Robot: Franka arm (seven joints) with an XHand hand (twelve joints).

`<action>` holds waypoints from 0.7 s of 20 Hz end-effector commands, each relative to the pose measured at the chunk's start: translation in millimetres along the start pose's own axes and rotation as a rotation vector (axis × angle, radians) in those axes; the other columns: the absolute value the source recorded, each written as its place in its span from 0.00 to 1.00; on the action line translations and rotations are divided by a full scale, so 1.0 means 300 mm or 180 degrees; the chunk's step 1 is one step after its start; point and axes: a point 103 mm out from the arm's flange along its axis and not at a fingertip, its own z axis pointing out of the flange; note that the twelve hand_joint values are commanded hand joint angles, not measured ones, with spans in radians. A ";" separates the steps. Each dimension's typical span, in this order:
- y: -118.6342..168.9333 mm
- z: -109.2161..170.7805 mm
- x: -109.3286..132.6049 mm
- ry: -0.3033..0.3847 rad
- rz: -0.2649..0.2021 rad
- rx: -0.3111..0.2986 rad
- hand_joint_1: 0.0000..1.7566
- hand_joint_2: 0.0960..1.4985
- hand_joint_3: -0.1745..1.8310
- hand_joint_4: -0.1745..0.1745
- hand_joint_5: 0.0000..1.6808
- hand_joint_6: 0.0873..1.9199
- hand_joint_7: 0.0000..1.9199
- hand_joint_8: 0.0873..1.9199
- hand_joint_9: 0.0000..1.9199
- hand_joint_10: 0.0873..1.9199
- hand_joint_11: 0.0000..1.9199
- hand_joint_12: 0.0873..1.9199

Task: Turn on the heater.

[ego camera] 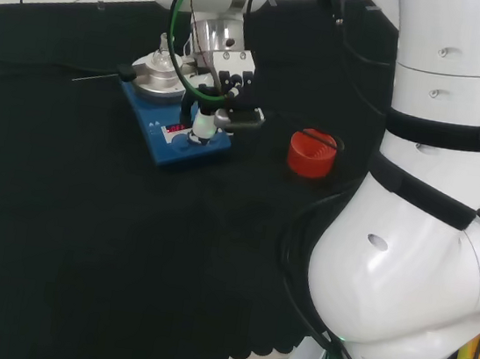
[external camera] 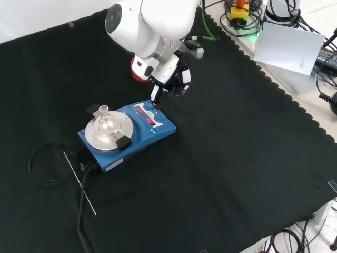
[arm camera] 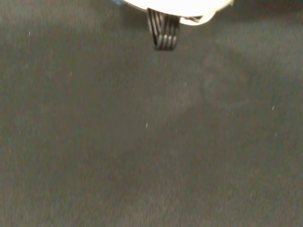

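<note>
Black cloth covered the desk (external camera: 237,158), a dark cable (external camera: 39,163) looping at its left in the front view. The blue heater (external camera: 126,134) sat left of centre, its print too small to read. The hand (external camera: 171,74) hovered at its control end, one finger (external camera: 154,96) extended down to the panel, grasping nothing. A red ribbed ring (ego camera: 312,153) lay beyond

No text, label or number can be read on anything here.
</note>
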 end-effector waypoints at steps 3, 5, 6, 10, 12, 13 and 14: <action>0.002 0.020 0.022 -0.0013 -0.0050 0.0094 0.81 0.43 0.57 0.17 0.17 0.38 0.86 0.73 0.91 0.69 0.70 0.65; 0.001 0.025 0.019 -0.0014 -0.0060 0.0105 0.81 0.43 0.58 0.18 0.16 0.38 0.86 0.73 0.91 0.70 0.70 0.65; 0.001 0.028 0.017 -0.0016 -0.0061 0.0103 0.81 0.43 0.58 0.18 0.15 0.38 0.86 0.73 0.91 0.70 0.70 0.65; 0.007 0.040 0.014 -0.0032 -0.0058 0.0120 0.81 0.43 0.58 0.19 0.14 0.38 0.86 0.73 0.91 0.70 0.70 0.65; 0.011 0.046 0.012 -0.0046 -0.0053 0.0100 0.81 0.43 0.59 0.19 0.14 0.38 0.86 0.73 0.91 0.70 0.70 0.65; 0.013 0.048 0.010 -0.0055 -0.0049 0.0095 0.81 0.43 0.59 0.19 0.14 0.37 0.86 0.73 0.91 0.70 0.70 0.65; 0.015 0.050 0.009 -0.0063 -0.0045 0.0082 0.81 0.43 0.59 0.19 0.14 0.37 0.86 0.73 0.91 0.70 0.70 0.65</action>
